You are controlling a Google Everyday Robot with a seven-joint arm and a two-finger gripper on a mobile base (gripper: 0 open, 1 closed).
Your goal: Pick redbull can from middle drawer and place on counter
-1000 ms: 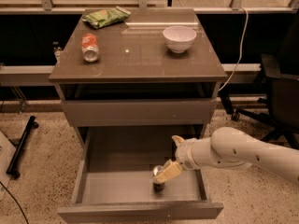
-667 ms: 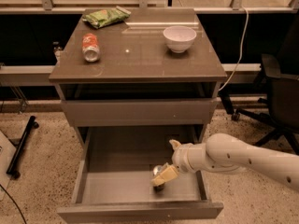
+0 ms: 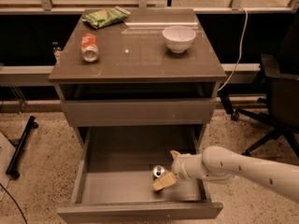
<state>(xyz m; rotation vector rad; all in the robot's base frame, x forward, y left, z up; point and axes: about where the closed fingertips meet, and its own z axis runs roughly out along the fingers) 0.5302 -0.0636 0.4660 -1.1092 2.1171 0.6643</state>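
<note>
The middle drawer [image 3: 117,190] is pulled open below the counter [image 3: 140,59]. The redbull can [image 3: 159,171] stands upright in the drawer, right of centre; I see mostly its silver top. My gripper [image 3: 168,168] reaches into the drawer from the right on a white arm. It is open, with one tan finger [image 3: 164,182] in front of the can and the other behind and to its right. The fingers sit right beside the can; I cannot tell whether they touch it.
On the counter lie a red soda can [image 3: 89,47] on its side, a white bowl [image 3: 179,38] and a green chip bag [image 3: 105,17]. A shallower drawer front [image 3: 138,111] is above. An office chair [image 3: 280,101] stands to the right.
The gripper has moved slightly left and lower in the drawer, closer to the can. The can has not moved.
</note>
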